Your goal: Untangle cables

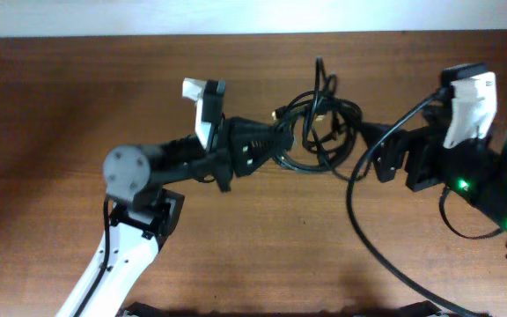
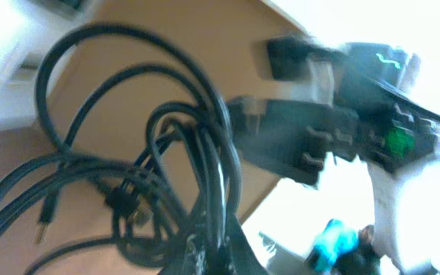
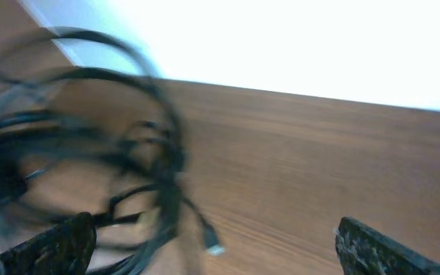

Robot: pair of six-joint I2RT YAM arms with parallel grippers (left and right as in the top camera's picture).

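The cables (image 1: pixel 322 123) form one tangled bundle of thin black loops at the table's middle back, a small plug end sticking out at its left. My left gripper (image 1: pixel 280 143) is shut on the bundle's left side. In the left wrist view its closed fingers (image 2: pixel 221 248) pinch several strands of the cables (image 2: pixel 166 160), which fan out above them. My right gripper (image 1: pixel 366 150) stands open just right of the bundle, holding nothing. In the blurred right wrist view the cables (image 3: pixel 140 164) lie at the left, and a silver plug (image 3: pixel 215 249) lies between the wide-apart fingers of the right gripper (image 3: pixel 214 229).
The brown wooden table (image 1: pixel 77 97) meets a white wall along its back edge. A thick black robot cable (image 1: pixel 359 220) loops from the right arm down toward the table's front edge. The right arm (image 2: pixel 342 130) fills the right side of the left wrist view.
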